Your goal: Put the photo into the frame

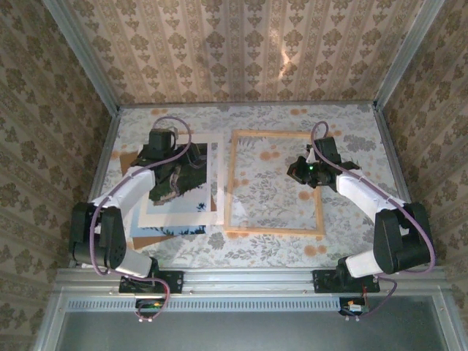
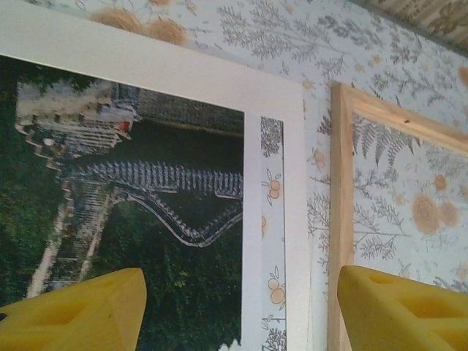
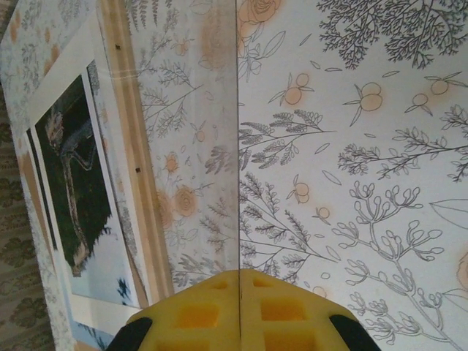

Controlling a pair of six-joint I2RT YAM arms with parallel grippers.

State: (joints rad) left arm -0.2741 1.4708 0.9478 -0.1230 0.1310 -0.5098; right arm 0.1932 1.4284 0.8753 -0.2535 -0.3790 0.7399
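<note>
Between wide-parted jaws of left gripper (image 2: pixel 241 292), nothing held, photo (image 2: pixel 146 183) lying flat below, frame (image 2: pixel 341 190) rail just beside right-hand finger. At right gripper (image 3: pixel 239 281), jaws pressed together on edge of thin clear sheet (image 3: pixel 197 146), frame's wooden rail left of them.

Photo (image 1: pixel 194 186) on the table's (image 1: pixel 351 124) left half, frame (image 1: pixel 274 231) just right of it.
</note>
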